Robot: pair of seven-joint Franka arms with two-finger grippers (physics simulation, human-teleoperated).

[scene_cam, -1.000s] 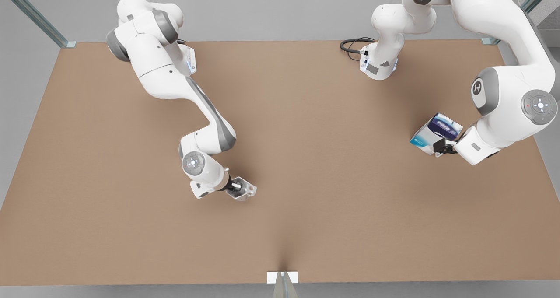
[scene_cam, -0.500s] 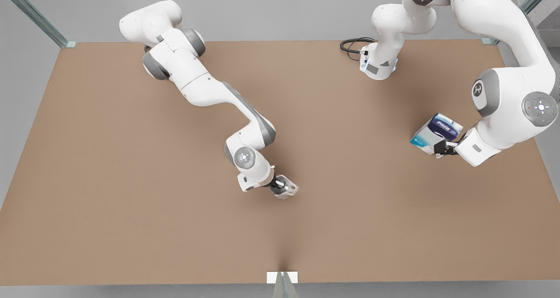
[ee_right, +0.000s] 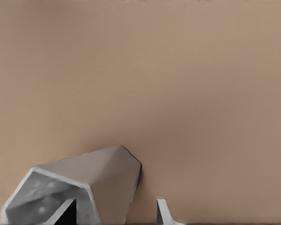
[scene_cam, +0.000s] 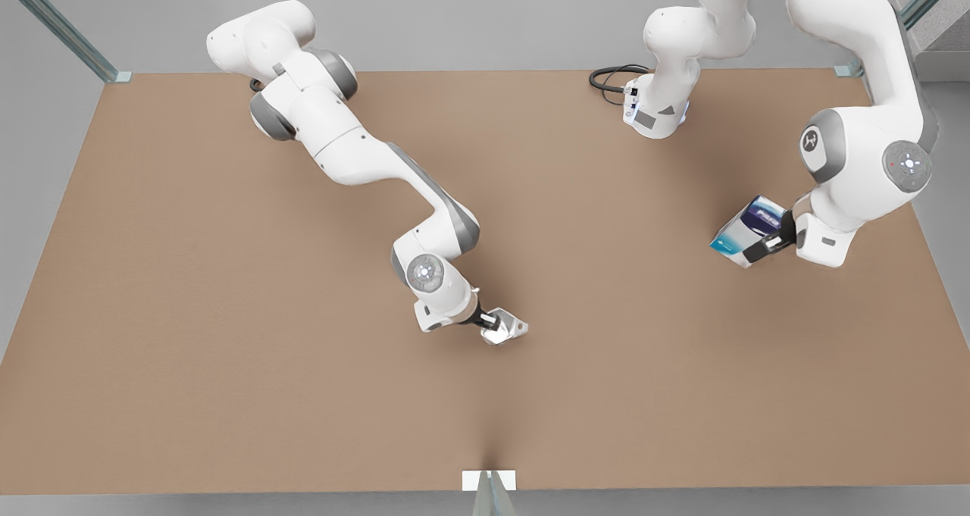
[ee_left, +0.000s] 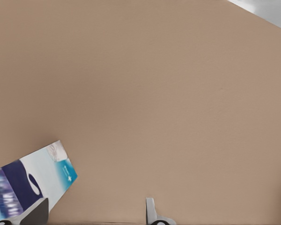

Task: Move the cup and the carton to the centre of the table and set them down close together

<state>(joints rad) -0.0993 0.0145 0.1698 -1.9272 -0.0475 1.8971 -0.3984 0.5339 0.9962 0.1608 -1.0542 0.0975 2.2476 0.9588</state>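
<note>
Two arms are seen over the brown bench [scene_cam: 227, 311]. The right hand [scene_cam: 496, 326] is placed near the bench's middle, slightly toward the front view's lower edge, and is open around the cup's wall; in the right wrist view one finger [ee_right: 65, 211] is seen inside the cup's [ee_right: 84, 187] faceted grey mouth and the other finger [ee_right: 163, 210] outside its wall. The left hand [scene_cam: 769, 245] is located at the front view's right side, well apart from the cup. The carton [scene_cam: 746, 230] is tilted and is not gripped between the fingers; in the left wrist view, a finger [ee_left: 35, 211] is pressed against the carton [ee_left: 33, 183].
</note>
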